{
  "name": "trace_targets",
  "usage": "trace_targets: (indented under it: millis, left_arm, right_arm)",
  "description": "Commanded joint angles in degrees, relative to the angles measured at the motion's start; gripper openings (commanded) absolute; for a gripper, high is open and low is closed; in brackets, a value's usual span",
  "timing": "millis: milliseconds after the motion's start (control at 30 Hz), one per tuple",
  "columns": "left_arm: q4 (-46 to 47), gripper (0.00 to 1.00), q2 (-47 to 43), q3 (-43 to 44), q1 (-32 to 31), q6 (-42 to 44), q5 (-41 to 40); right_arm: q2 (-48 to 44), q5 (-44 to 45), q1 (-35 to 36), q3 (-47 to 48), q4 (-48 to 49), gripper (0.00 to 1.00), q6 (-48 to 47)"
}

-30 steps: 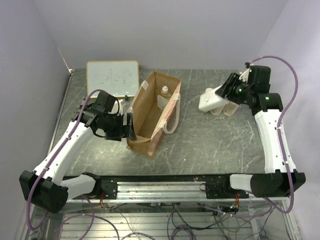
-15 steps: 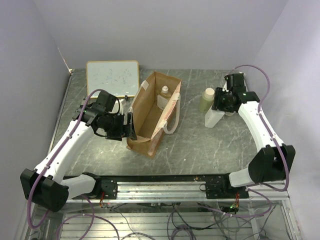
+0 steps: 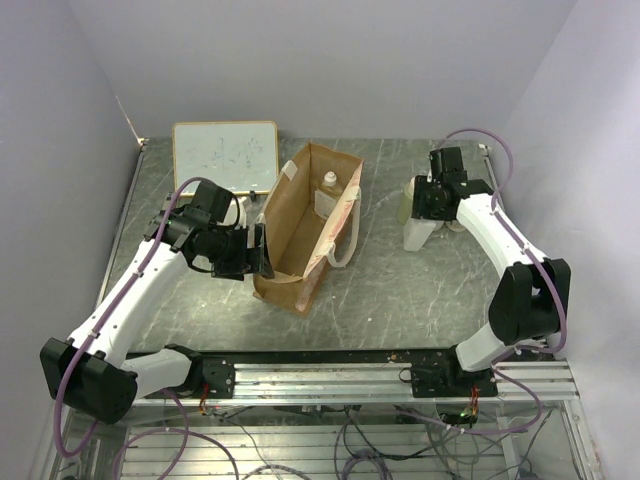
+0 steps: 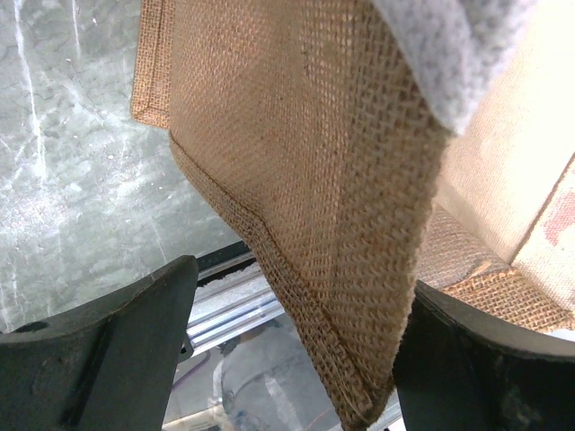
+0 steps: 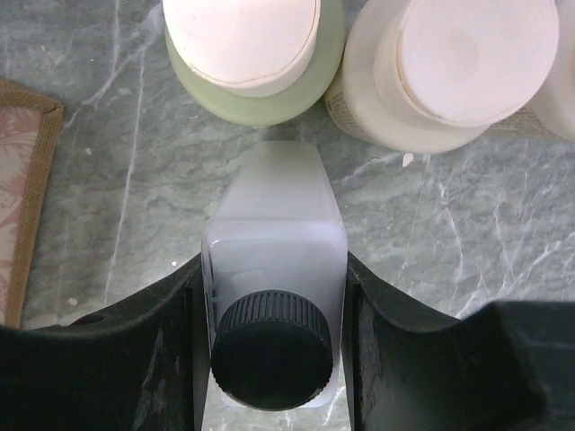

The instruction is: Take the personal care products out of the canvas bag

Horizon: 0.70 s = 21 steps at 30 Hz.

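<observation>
The tan canvas bag (image 3: 300,235) stands open at mid-table with a slim amber bottle (image 3: 328,184) inside it at the far end. My left gripper (image 3: 258,250) straddles the bag's left wall (image 4: 296,180), jaws apart, with a gap on the left finger's side. My right gripper (image 3: 422,208) is shut on the white squarish bottle (image 5: 274,233) just below its dark cap (image 5: 272,350); the bottle (image 3: 415,236) stands on the table. A greenish-cream bottle (image 5: 252,54) and a cream bottle (image 5: 449,72) stand just behind it.
A framed whiteboard (image 3: 225,155) lies at the far left behind the bag. A third cream bottle (image 5: 564,90) shows at the right edge of the right wrist view. The bag's pinkish edging (image 5: 18,197) shows at that view's left edge. The metal rail (image 3: 330,370) runs along the near edge.
My right arm swung left and down, turning the white bottle from lying sideways in the air to standing beside the cream bottles. The left arm and bag have not moved.
</observation>
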Motion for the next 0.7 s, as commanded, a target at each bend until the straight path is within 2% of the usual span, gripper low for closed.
trace_targets:
  millis: [0, 167, 200, 333, 367, 567, 667]
  left_arm:
    - [-1.27, 0.9, -0.43, 1.63, -0.3, -0.45, -0.3]
    - [-1.51, 0.9, -0.47, 1.89, -0.31, -0.34, -0.43]
    - [-1.55, 0.9, -0.42, 1.89, -0.31, -0.35, -0.43]
    - [-1.59, 0.9, -0.34, 1.98, -0.31, -0.15, -0.33]
    - [-1.59, 0.9, -0.23, 1.98, -0.31, -0.06, -0.22]
    - [-1.27, 0.9, -0.43, 1.55, -0.31, 0.12, -0.02]
    - [-1.18, 0.9, -0.59, 1.3, -0.31, 0.2, 0.06]
  right_arm:
    - [0.88, 2.99, 0.56, 2.49, 5.75, 0.0, -0.53]
    - [1.73, 4.35, 1.18, 1.74, 6.64, 0.05, -0.09]
    - [1.94, 4.02, 1.33, 1.76, 6.84, 0.11, -0.15]
    - [2.9, 4.73, 2.18, 3.15, 4.91, 0.47, 0.29]
    - [2.76, 5.05, 2.45, 3.65, 4.15, 0.53, 0.46]
    - [-1.85, 5.66, 2.84, 5.14, 1.24, 0.78, 1.42]
    - [-4.51, 6.38, 2.87, 5.35, -0.74, 0.82, 1.3]
